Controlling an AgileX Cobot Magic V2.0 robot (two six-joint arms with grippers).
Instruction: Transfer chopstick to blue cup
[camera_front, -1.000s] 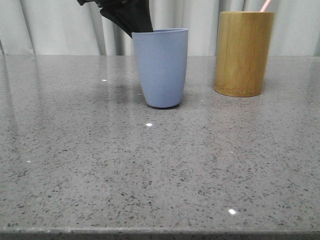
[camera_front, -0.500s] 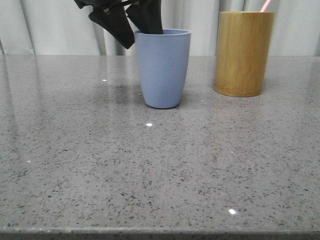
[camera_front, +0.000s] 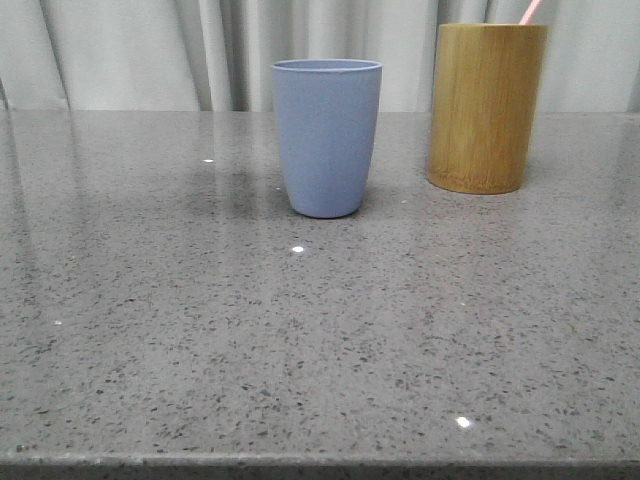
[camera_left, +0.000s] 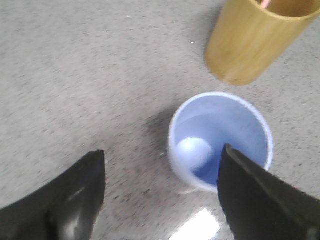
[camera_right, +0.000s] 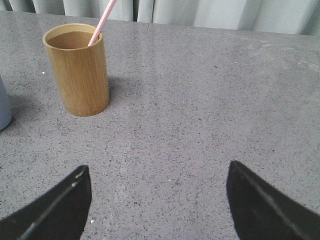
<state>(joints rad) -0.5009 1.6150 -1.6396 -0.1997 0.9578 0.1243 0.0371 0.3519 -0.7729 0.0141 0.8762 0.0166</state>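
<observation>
The blue cup (camera_front: 327, 135) stands upright on the grey table, empty inside as seen in the left wrist view (camera_left: 220, 140). A pale pink chopstick (camera_right: 102, 21) leans in the tan bamboo holder (camera_right: 77, 69); only its tip (camera_front: 531, 11) shows in the front view above the holder (camera_front: 487, 105). My left gripper (camera_left: 162, 160) is open and empty, above the cup and slightly to one side. My right gripper (camera_right: 157, 175) is open and empty over bare table, away from the holder. Neither gripper shows in the front view.
Grey speckled stone table (camera_front: 300, 330) with pale curtains behind it. The holder stands right of the blue cup, a short gap between them. The cup's edge shows in the right wrist view (camera_right: 4, 107).
The left gripper, which was at the cup's rim with its fingers open, has risen out of the front view. The cup and the holder stay in place.
</observation>
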